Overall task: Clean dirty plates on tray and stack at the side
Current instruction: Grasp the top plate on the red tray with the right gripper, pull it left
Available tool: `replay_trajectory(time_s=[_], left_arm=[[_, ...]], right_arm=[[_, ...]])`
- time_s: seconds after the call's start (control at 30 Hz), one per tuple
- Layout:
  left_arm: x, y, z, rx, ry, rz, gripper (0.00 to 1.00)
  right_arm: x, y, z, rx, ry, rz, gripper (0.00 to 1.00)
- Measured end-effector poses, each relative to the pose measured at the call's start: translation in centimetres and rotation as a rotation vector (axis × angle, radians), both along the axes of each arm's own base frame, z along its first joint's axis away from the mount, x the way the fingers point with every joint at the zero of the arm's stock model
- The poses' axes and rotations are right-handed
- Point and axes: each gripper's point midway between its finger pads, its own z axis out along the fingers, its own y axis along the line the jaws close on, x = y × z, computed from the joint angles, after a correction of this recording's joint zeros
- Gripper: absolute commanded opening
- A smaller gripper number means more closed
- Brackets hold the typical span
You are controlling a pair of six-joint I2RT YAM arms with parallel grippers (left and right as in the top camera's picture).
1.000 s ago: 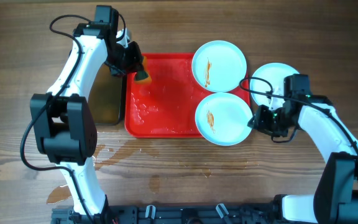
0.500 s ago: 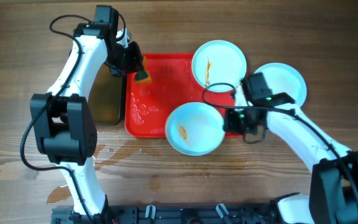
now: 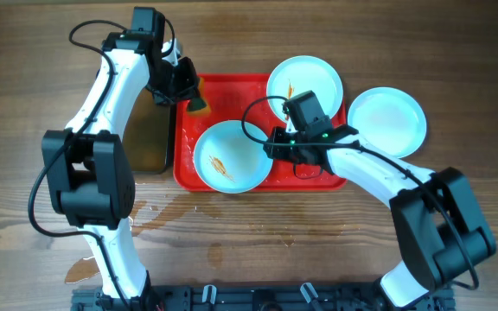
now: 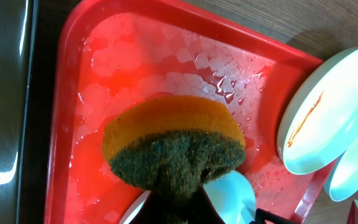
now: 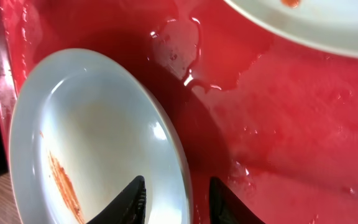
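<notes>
Bright, even light falls from above, and shadows on the table [image 3: 249,259] are soft. The wet tray [image 3: 232,105] glints in patches. Glare streaks the pan [image 4: 0,177]. The close sponge [image 4: 173,146] looks slightly soft. A dark shadow edges the plate [image 5: 92,143].

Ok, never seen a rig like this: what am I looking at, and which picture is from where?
Two robot arms work at a wooden table. One picture looks straight down from above; the other two come from a camera on each wrist. A red tray lies on the table, a dark pan beside it. The left pincer holds an orange-and-green sponge over the tray. The right pincer has the rim of a smeared plate between its parted fingers, over the tray. A second smeared plate sits at the tray's far right corner; a third plate, with no smear, lies on the table beside the tray.
</notes>
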Motion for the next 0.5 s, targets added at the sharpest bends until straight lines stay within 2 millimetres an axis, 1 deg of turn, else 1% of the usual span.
replay_trajectory(time_s=[0.03,0.07,0.1,0.13,0.17,0.2,0.3,0.43,0.5], left_arm=[[0.0,0.0,0.0,0.0,0.001,0.0,0.04],[0.0,0.0,0.0,0.0,0.001,0.0,0.04],[0.0,0.0,0.0,0.0,0.0,0.0,0.04],[0.0,0.0,0.0,0.0,0.0,0.0,0.04],[0.0,0.0,0.0,0.0,0.0,0.0,0.04],[0.0,0.0,0.0,0.0,0.0,0.0,0.04],[0.0,0.0,0.0,0.0,0.0,0.0,0.04],[0.0,0.0,0.0,0.0,0.0,0.0,0.04],[0.0,0.0,0.0,0.0,0.0,0.0,0.04]], right_arm=[[0.3,0.2,-0.3,-0.007,0.002,0.014,0.27],[1.0,0.6,-1.0,-0.018,0.005,0.038,0.22],[1.3,0.8,-1.7,-0.033,0.015,0.059,0.16],[1.6,1.1,-2.1,-0.038,0.018,0.08,0.12],[2.1,1.3,-2.1,-0.043,0.006,0.1,0.04],[2.4,1.5,-2.1,-0.047,-0.003,0.115,0.04],[2.1,1.2,-2.3,-0.064,0.012,0.116,0.04],[1.9,0.8,-2.5,-0.042,0.106,-0.052,0.04],[1.9,0.6,-2.5,-0.04,0.127,-0.098,0.04]])
